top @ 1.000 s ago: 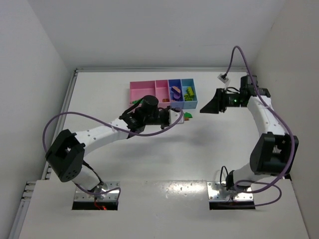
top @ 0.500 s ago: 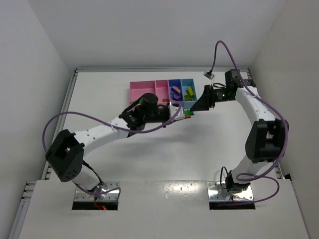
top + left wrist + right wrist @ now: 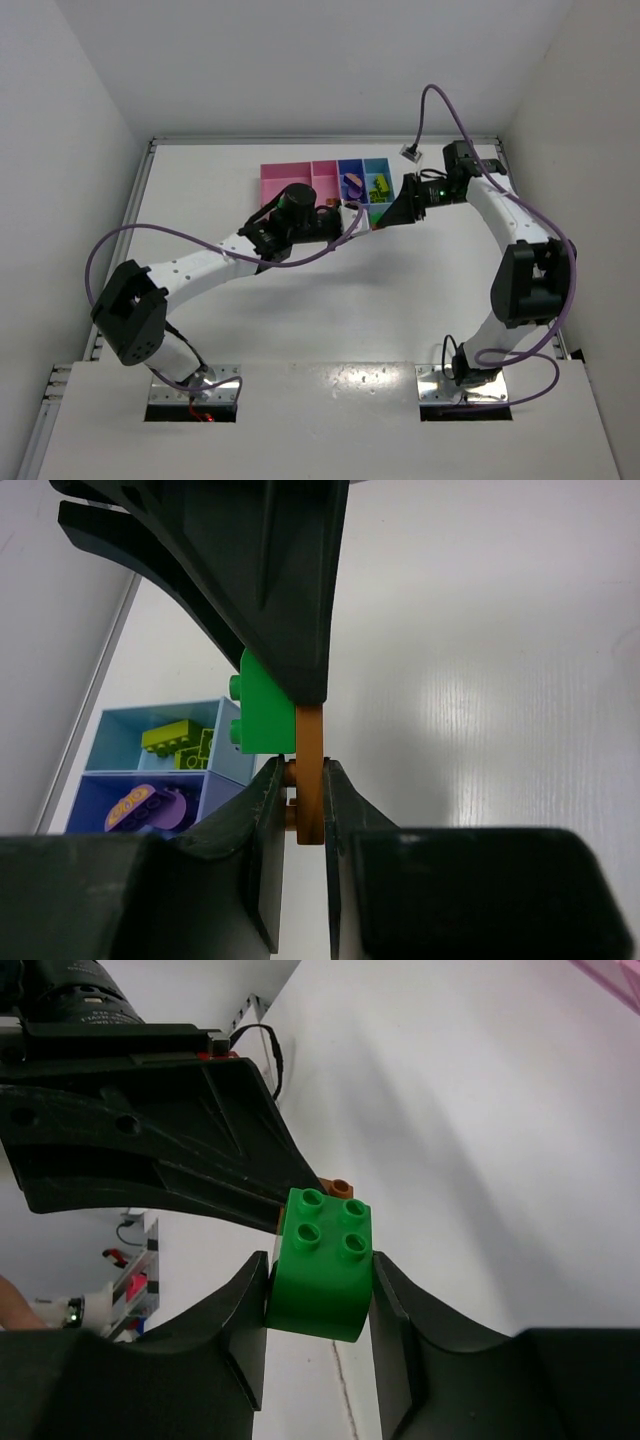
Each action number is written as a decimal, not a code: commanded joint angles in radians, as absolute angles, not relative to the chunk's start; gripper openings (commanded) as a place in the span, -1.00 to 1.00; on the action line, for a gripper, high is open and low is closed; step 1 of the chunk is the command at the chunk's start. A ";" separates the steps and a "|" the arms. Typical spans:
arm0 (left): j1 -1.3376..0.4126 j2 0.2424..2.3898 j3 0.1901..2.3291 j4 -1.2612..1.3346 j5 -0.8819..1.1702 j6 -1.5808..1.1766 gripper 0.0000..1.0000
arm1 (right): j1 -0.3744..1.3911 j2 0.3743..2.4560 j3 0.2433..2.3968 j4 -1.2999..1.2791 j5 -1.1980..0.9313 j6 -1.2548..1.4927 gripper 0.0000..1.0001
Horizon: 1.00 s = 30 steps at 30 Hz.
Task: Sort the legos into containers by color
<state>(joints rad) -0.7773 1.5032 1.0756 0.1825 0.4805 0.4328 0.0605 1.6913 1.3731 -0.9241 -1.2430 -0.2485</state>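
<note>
My left gripper is shut on a flat orange-brown lego. A green lego is stuck to that lego's side. My right gripper is shut on the same green lego, and the orange-brown lego peeks out behind it. In the top view both grippers meet tip to tip, the left gripper and the right gripper, just in front of the containers. The light blue tray holds yellow-green legos. The purple-blue tray holds a purple lego.
The joined trays stand at the back middle: wide pink, narrow pink, purple-blue, light blue. White walls close the table on the left, back and right. Purple cables loop over both arms.
My right gripper has swung left from the right side to the left gripper and shut on the green lego. My left gripper has crept slightly toward the trays.
</note>
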 commanded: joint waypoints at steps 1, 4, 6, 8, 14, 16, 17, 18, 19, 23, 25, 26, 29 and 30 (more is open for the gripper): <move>-0.769 1.479 1.111 0.238 0.486 0.422 -0.84 | 0.063 1.684 1.394 -0.841 -1.324 -0.210 -0.59; -0.781 1.479 1.097 0.218 0.497 0.449 -0.84 | 0.054 1.693 1.368 -0.654 -1.374 -0.017 -0.80; -0.792 1.479 1.083 0.206 0.497 0.475 -0.84 | 0.054 1.694 1.355 -0.488 -1.394 0.151 -0.83; -0.817 1.468 1.051 0.196 0.497 0.486 -0.84 | 0.054 1.719 1.370 -0.428 -1.405 0.218 -0.89; -0.836 1.447 1.008 0.175 0.506 0.495 -0.84 | 0.054 1.779 1.427 -0.165 -1.414 0.487 -0.92; -0.836 1.437 0.997 0.166 0.506 0.495 -0.84 | 0.054 1.792 1.436 -0.049 -1.382 0.578 -0.92; -0.836 1.437 0.997 0.166 0.506 0.468 -0.84 | 0.054 1.801 1.448 -0.025 -1.371 0.592 -0.95; -0.825 1.428 0.997 0.166 0.482 0.450 -0.84 | 0.063 1.801 1.463 -0.008 -1.341 0.601 -0.95; -0.825 1.411 0.997 0.193 0.453 0.411 -0.84 | 0.072 1.818 1.476 -0.008 -1.316 0.601 -0.95; -0.650 1.401 1.026 0.216 0.319 0.003 -0.84 | 0.095 1.879 1.566 -0.069 -1.116 0.508 -0.95; -0.573 1.391 1.041 0.196 0.266 -0.116 -0.86 | 0.132 1.923 1.672 -0.192 -1.031 0.376 -0.95; -0.537 1.382 1.042 0.174 0.247 -0.206 -0.89 | 0.144 1.942 1.745 -0.228 -0.958 0.338 -0.95; -0.401 1.382 1.071 0.123 0.189 -0.305 -0.91 | 0.192 2.002 1.831 -0.264 -0.826 0.281 -0.95; -0.344 1.382 1.081 0.123 0.180 -0.337 -0.91 | 0.213 2.019 1.854 -0.285 -0.803 0.270 -0.95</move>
<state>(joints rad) -0.4316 1.4246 1.0336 0.1421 0.2604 -0.1154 0.1715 1.9984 1.7805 -0.2291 -0.9546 0.3634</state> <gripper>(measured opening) 0.215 0.381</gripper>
